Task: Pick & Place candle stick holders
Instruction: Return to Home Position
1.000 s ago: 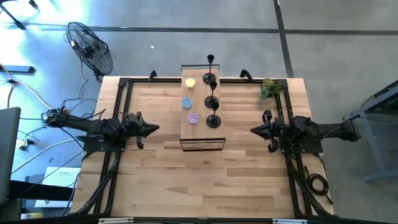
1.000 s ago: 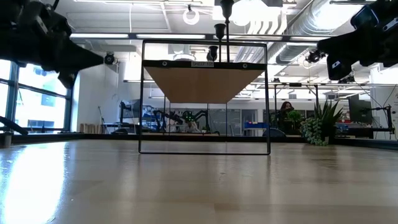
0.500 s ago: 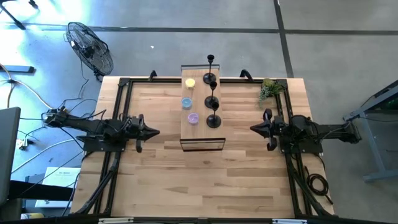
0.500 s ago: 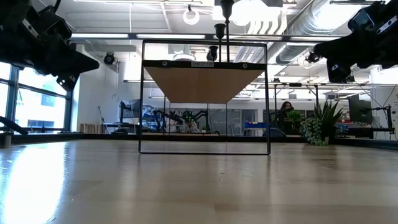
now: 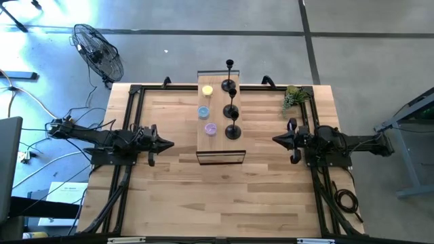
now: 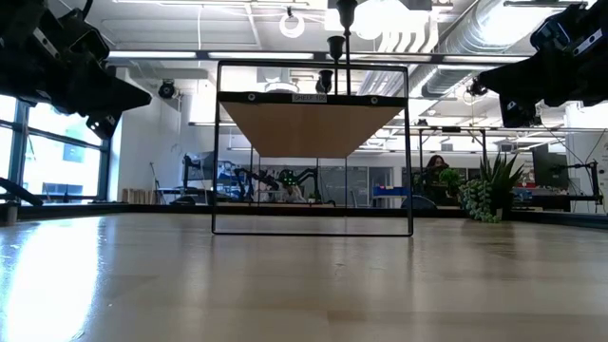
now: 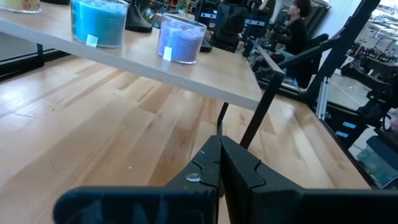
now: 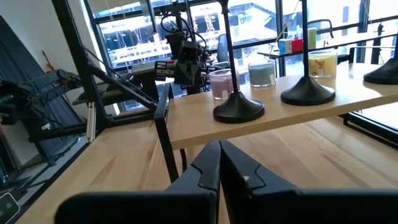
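Observation:
Three matte-black candle stick holders stand by their disc bases in a row on a raised wooden shelf (image 5: 218,146) at the table's middle: the nearest (image 5: 232,132), the middle one (image 5: 231,110) and the farthest (image 5: 229,86). The right wrist view shows the bases (image 8: 238,112), (image 8: 308,95). My left gripper (image 5: 171,143) is shut and empty, hovering left of the shelf; its own view shows the fingers closed (image 7: 219,142). My right gripper (image 5: 274,140) is shut and empty, hovering right of the shelf, fingers closed (image 8: 219,144).
Yellow (image 5: 207,89), blue (image 5: 203,111) and purple (image 5: 210,128) candles share the shelf's left half. The shelf rests on a thin black frame (image 6: 313,228). A green plant sprig (image 5: 293,98) sits at the far right corner. Bare tabletop lies nearer than the shelf.
My left gripper has sunk a little and drawn slightly toward the table's near edge. My right gripper has shifted only slightly. The holders and candles have kept still.

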Robot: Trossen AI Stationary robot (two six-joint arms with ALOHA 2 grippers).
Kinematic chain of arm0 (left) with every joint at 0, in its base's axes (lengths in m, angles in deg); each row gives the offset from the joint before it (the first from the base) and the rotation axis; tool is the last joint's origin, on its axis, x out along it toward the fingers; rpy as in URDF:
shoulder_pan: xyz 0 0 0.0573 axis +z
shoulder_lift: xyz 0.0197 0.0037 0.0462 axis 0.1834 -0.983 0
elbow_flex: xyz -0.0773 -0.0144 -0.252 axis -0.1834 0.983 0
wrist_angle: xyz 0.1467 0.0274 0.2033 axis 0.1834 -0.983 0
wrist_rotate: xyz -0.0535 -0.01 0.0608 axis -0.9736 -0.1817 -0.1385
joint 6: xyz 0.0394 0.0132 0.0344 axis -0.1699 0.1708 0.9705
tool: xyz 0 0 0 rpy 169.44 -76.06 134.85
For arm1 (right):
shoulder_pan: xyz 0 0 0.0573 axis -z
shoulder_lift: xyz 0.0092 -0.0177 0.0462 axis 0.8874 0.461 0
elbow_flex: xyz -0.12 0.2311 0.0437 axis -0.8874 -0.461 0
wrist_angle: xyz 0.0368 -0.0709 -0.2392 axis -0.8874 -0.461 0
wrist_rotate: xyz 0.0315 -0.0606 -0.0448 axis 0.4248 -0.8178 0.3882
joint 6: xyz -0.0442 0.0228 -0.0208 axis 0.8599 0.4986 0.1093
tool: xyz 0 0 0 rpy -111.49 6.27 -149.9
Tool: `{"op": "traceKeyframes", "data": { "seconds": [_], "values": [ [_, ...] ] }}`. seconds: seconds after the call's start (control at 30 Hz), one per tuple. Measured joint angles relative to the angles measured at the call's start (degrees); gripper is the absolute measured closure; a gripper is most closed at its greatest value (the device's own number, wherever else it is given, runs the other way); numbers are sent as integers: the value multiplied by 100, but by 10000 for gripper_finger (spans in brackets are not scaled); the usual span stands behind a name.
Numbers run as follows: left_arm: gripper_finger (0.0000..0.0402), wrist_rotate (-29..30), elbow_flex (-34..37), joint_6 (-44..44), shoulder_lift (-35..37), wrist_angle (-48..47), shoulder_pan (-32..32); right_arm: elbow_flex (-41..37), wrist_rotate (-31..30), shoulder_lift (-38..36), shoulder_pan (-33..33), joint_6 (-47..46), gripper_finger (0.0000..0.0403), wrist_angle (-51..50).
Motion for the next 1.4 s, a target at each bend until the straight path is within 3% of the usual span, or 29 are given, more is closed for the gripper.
{"op": "traceKeyframes", "data": {
  "seconds": [0.53, 0.9, 1.4],
  "values": [
    [400, -29, 0, -6, 39, -3, 0, 2, -3, 0, 0, 2, 399, -42],
    [400, -82, 0, -8, 909, -4, 0, 2, -3, 0, 0, 19, 396, -51],
    [400, -76, 0, -8, 914, 4, 0, 0, 5, -2, 0, 19, 398, -24]
  ]
}}
